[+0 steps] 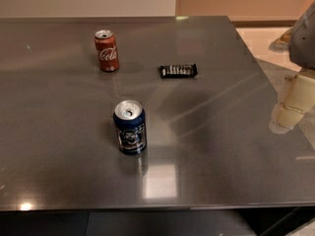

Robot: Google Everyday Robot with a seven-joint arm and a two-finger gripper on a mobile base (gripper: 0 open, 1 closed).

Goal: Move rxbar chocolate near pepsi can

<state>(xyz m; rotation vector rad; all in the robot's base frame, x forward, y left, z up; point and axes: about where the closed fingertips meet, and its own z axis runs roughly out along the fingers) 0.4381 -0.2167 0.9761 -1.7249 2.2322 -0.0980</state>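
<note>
The rxbar chocolate (178, 71) is a flat black bar with white lettering, lying on the grey table (221, 112) right of centre toward the back. The pepsi can (130, 127) is dark blue with a round emblem and a silver top, upright near the table's middle front, well apart from the bar. My gripper (290, 109) is at the right edge of the view, pale and cream-coloured, above the table's right side, far right of both the bar and the can. It holds nothing that I can see.
A red Coca-Cola can (107, 50) stands upright at the back left, left of the bar. The table's right edge runs diagonally near my arm. A pale floor and a beige wall lie beyond the table.
</note>
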